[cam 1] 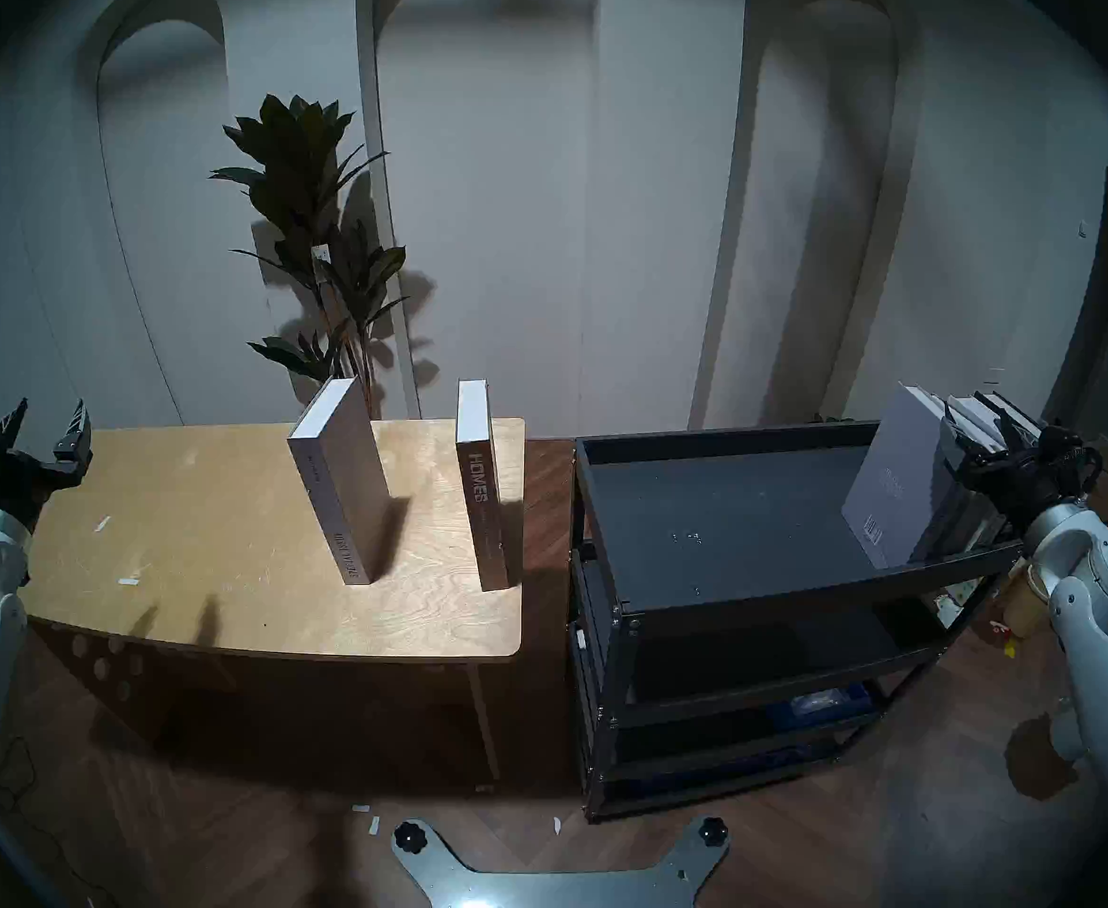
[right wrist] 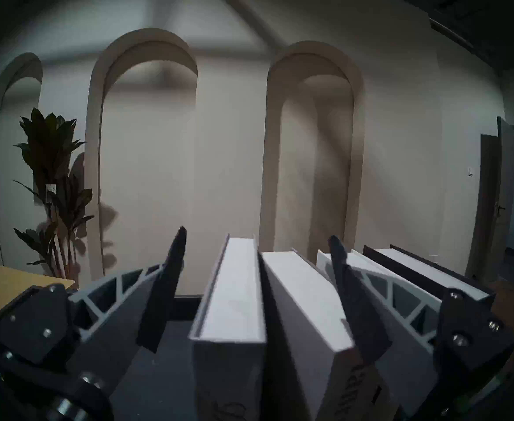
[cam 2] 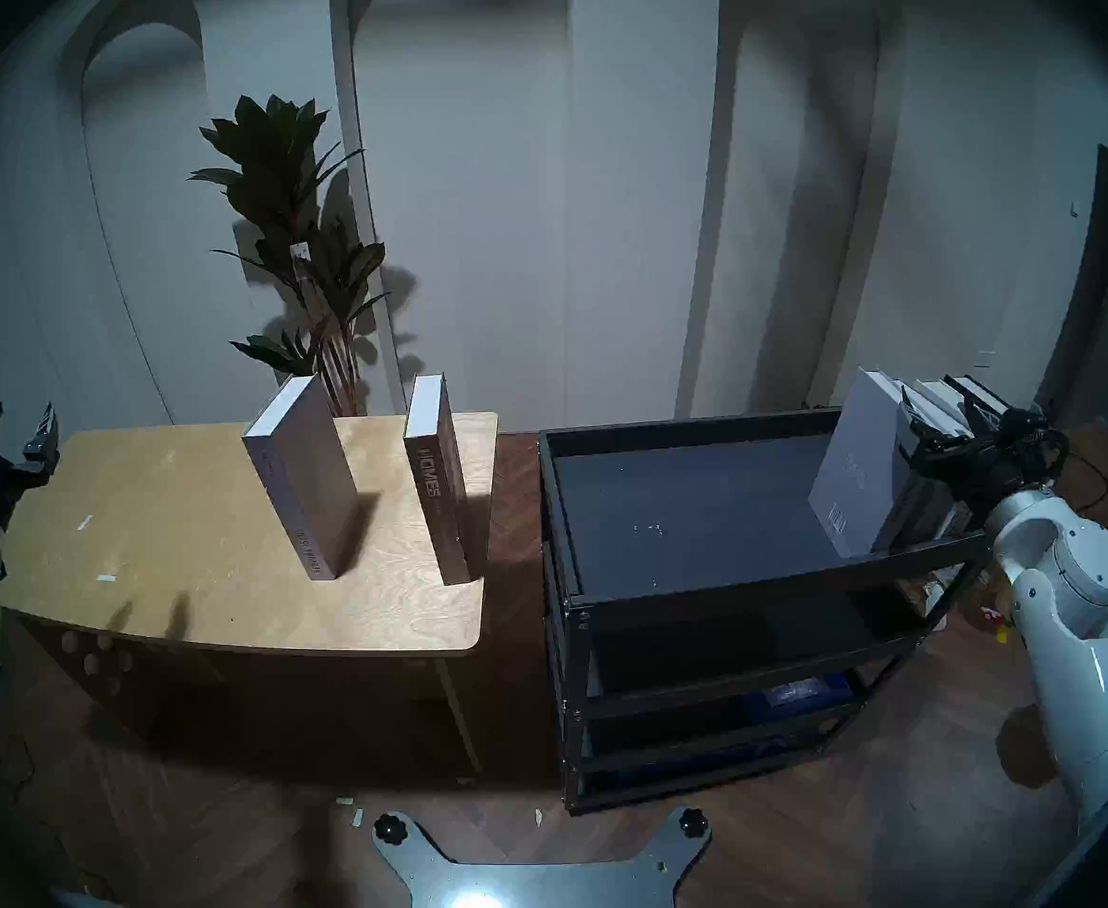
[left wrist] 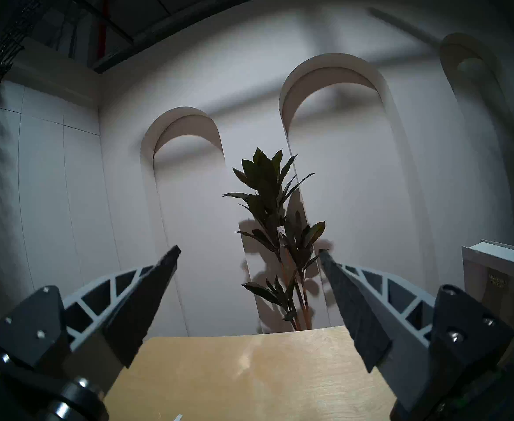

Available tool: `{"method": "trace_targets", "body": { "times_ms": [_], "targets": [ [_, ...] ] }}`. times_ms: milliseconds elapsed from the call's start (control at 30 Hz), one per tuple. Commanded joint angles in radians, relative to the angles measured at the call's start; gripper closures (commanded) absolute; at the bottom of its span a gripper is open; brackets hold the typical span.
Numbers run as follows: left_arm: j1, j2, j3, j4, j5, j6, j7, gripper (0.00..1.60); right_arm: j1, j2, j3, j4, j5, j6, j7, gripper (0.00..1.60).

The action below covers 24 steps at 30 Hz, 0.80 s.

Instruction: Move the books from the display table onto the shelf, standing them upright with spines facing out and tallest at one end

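Straddling shelved books, right tool

Display table: two upright books.

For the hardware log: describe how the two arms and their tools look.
Both arms have glossy white-grey rounded shells with silver joint rings. Each wrist is black. The left tool and right tool each carry two tapered black fingers backed by pale grey trussed ribs, with silver screws at the base. Black cables loop near the right wrist.

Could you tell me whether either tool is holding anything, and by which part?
Nothing is held. The left tool is open in the air. The right tool is also open, merely straddling two shelved books.
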<state>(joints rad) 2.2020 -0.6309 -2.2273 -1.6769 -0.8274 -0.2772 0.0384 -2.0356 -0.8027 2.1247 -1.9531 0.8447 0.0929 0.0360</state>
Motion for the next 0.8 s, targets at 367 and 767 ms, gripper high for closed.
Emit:
{"method": "trace_targets", "body": {
  "times_ms": [367,767],
  "targets": [
    [-0.007,0.007,-0.016,-0.006,0.001,-0.002,0.001,0.0,0.097,-0.086,-0.021,-0.221,0.144,0.026,-0.152,0.0],
    [-0.008,0.007,-0.013,-0.004,0.001,-0.003,0.001,0.0,0.2,-0.098,-0.25,-0.376,0.224,0.034,-0.249,0.0]
  ]
}}
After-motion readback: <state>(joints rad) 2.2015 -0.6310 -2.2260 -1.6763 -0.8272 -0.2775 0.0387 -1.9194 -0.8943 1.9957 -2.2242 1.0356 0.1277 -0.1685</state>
